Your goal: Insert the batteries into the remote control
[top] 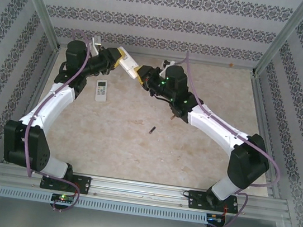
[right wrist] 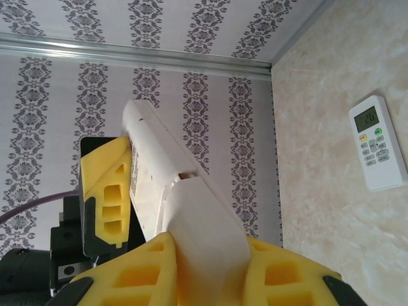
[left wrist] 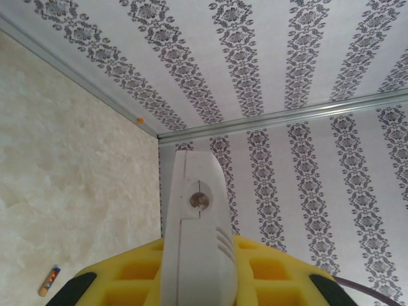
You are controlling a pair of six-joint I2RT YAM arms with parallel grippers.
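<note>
Both tools are meeting above the table [top: 135,145], sharing one white remote control [right wrist: 153,153]. The left tool [left wrist: 199,274] is clamping the remote's body between its yellow fingers. The right tool [right wrist: 210,264] is gripping the remote's other end, which looks like its battery cover [right wrist: 204,220], with a seam showing just ahead of its fingertips.

Judging by this, the step in hand is getting that cover off. To do it well, the right tool should be pulling straight along the remote's length, away from the left tool. The left one should be bracing the body without twisting. Pinching only the cover matters, since squeezing cover and body together would be locking them.

The batteries are waiting on the table, apart from the remote. One dark battery [top: 151,129] is lying below and behind the right tool, toward the arm bases. A battery [left wrist: 49,280] in an orange and blue wrapper is lying low to the right of the left tool's fingers. It may be the same one, and its lettering is too small to read.

A second remote [right wrist: 377,143] is lying face up on the table below the left tool. Its display is showing what seems to be 26, and the button labels are illegible.
</note>
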